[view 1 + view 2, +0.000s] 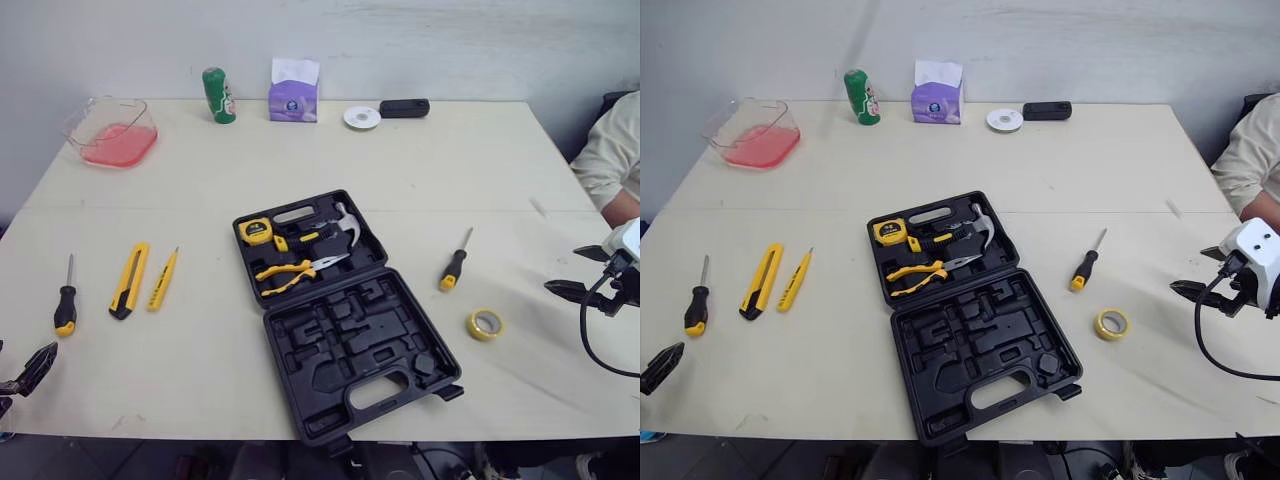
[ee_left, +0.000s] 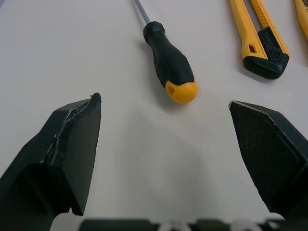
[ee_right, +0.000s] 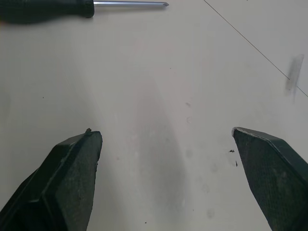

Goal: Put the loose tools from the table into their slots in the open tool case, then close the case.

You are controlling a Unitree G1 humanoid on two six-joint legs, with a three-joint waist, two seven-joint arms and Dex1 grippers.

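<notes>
Table (image 1: 450, 170): open tool case (image 1: 345, 320) sits between my hands, well apart from both. Left hand (image 2: 162, 103) spread wide, empty; utility knife (image 2: 260, 43) and screwdriver (image 2: 171, 62) just ahead of it. Right hand (image 3: 164, 131) spread wide, empty; second screwdriver (image 3: 43, 9) ahead, tape roll (image 1: 485, 324) near.

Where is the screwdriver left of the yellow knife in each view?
Left eye: screwdriver far left, beside the knife.
Right eye: same place, far left.
Left wrist: just ahead of the open left end effector, knife next to it.
Right wrist: the one there is the other screwdriver, right of the case.
Shared landmark: the knife.
</notes>
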